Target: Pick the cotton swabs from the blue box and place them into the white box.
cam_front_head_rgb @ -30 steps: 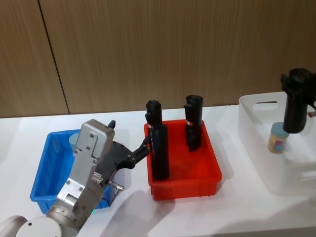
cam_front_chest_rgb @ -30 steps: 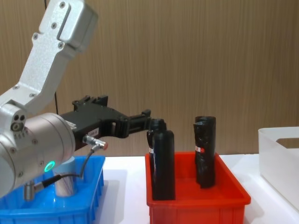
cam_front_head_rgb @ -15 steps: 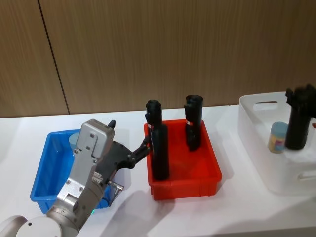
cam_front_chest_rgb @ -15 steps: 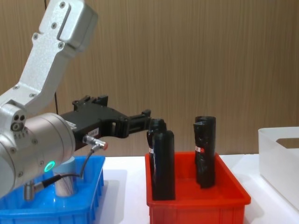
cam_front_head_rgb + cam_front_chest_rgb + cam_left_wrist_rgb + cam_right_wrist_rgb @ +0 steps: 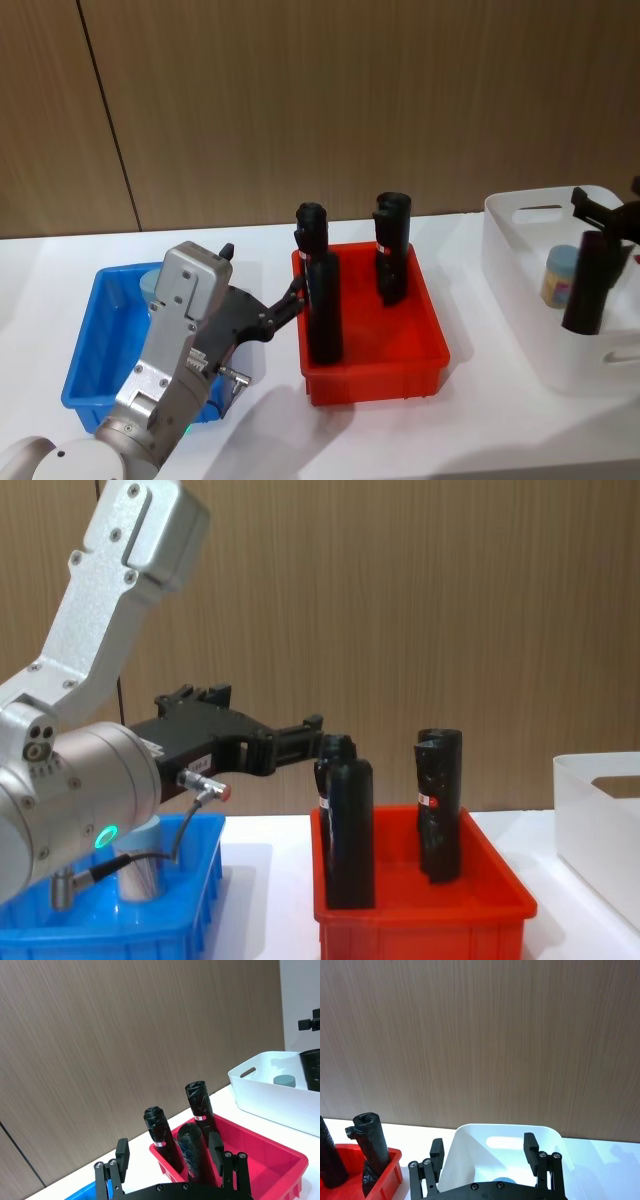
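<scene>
I see one jar of cotton swabs (image 5: 562,277) sitting in the white box (image 5: 520,285) w/ my right pincer (image 5: 490,1157) spread and empty above it, so that one's done. Another jar (image 5: 143,868) is left in the blue box (image 5: 95,350); left pincer (image 5: 170,1160) hangs spread above its right edge, by the red bin (image 5: 375,345).
</scene>
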You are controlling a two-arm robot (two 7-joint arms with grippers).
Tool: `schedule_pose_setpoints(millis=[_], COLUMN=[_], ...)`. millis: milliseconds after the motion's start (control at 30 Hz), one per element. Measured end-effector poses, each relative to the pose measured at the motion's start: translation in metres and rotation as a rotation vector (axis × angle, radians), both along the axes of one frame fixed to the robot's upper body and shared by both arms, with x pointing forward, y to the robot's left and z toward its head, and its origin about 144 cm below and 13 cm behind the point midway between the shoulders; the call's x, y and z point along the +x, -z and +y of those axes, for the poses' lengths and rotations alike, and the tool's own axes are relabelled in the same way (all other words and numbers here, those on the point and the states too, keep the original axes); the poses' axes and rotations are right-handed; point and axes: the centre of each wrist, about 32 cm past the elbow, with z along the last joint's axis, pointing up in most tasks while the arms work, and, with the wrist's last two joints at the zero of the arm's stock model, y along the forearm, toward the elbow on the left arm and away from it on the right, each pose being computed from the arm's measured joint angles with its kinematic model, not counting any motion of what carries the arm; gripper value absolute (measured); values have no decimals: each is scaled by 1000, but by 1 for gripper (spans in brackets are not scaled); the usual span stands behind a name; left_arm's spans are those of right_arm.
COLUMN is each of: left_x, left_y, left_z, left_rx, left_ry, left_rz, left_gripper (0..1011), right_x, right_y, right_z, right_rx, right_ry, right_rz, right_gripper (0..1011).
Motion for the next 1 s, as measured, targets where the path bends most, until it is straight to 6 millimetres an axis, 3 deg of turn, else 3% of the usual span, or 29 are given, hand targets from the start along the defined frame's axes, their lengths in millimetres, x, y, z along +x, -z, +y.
schedule_pose_setpoints(millis=[1000], left_x=[0], left_y=[0], left_z=[0], left_rx=[0], left_ry=[0], left_rz=[0], left_gripper=[1004], right_x=[-2], right_y=[-1], right_z=[-2], right_rx=[4], right_ry=[-6], right_rz=[-24], right_gripper=[1002])
